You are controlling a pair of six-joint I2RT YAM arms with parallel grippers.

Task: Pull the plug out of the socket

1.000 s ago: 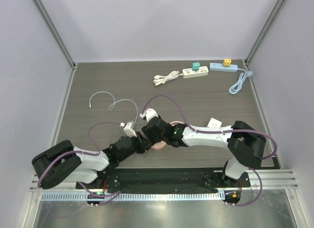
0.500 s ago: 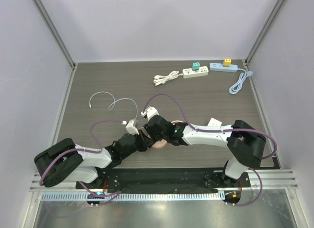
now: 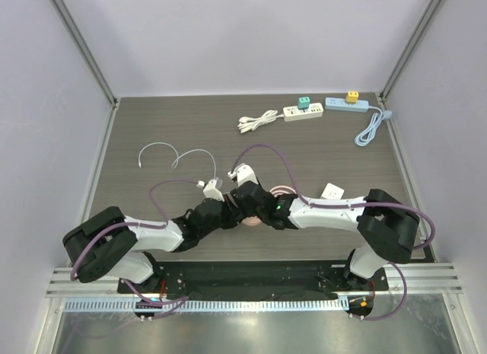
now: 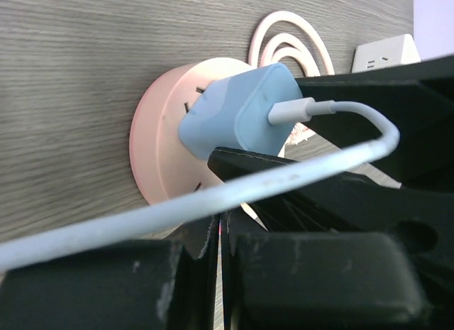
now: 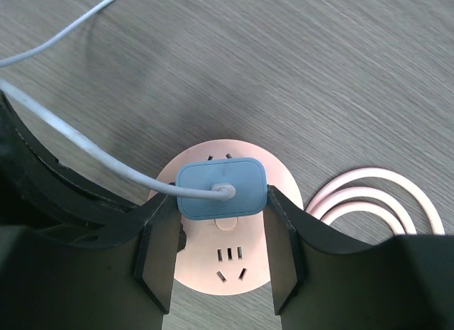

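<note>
A light blue plug [image 5: 220, 190] with a white cable [image 5: 85, 149] sits in a round pink socket [image 5: 234, 270] on the table. My right gripper [image 5: 221, 199] is above it, and its fingers [image 5: 159, 238] press the plug's two sides. My left gripper [image 4: 221, 229] is shut and empty, its tips at the socket's near rim [image 4: 152, 167], with the cable lying across its fingers. In the left wrist view the plug [image 4: 237, 113] is seated on the socket's face. In the top view both grippers [image 3: 242, 211] meet over the socket [image 3: 249, 221] and hide most of it.
The socket's pink cord [image 5: 376, 195] coils to its right. A white adapter [image 3: 332, 191] lies nearby. At the back are a white power strip with a green plug [image 3: 303, 110], a blue strip with a yellow plug [image 3: 348, 103], and a bundled white cord [image 3: 257, 122]. A loose white cable [image 3: 175, 156] lies at left.
Both grippers and the socket have shifted a little right and away from the bases. The left arm has stretched further out. The plug stays in the socket.
</note>
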